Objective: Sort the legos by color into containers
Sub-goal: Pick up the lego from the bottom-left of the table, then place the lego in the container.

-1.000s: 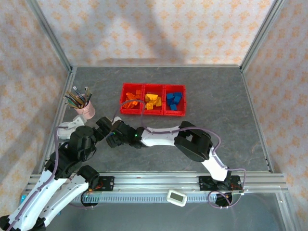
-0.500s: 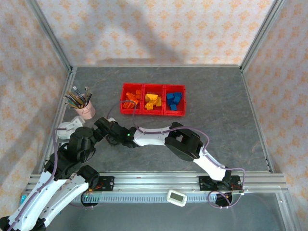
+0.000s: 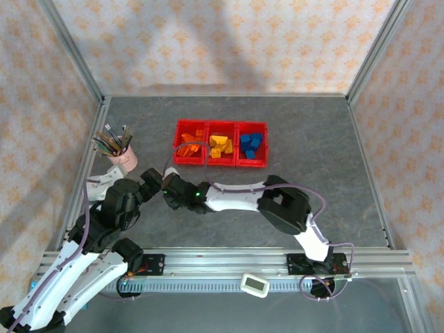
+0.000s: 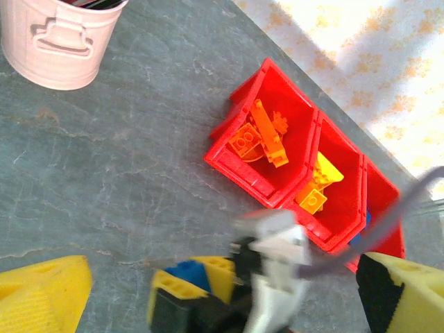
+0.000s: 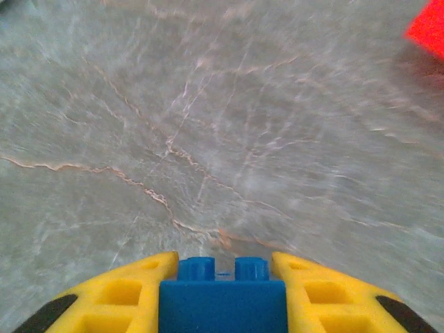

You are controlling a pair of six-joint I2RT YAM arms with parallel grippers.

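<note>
Table (image 3: 312,187): one, flat and grey, like stone with thin pale lines.
Pink cup (image 3: 125,159): one, at the left of the top view. It is round like a small pail, with a little handle on its side.
In the cup: a bunch of thin pencils (image 3: 111,143), too many and too small to count.
Arms: two, white and black, both reaching to the lower left of the middle.
Left claw (image 3: 150,183): one, just right of the cup and lower. Its two yellow fingers (image 4: 43,291) stand wide apart, one in each bottom corner of the left wrist view.
Right claw (image 3: 171,189): one, just beside the left claw, below the left bin in the top view. It is squeezed tight on a brick.
Blue brick (image 5: 223,304): one, boxy, two round bumps on top. It sits between the yellow pads (image 5: 132,295), over the grey table.
Red bins (image 3: 220,164): three, shiny plastic boxes joined in a row, upper middle of the top view.
Left bin (image 4: 239,166): a small heap of orange bricks (image 4: 267,135), one long, one square. I cannot count them all.
Middle bin (image 4: 340,149): yellow bricks (image 4: 325,177). Two show in the left wrist view.
Right bin (image 3: 251,164): a few blue bricks (image 3: 251,142), too small to count.
</note>
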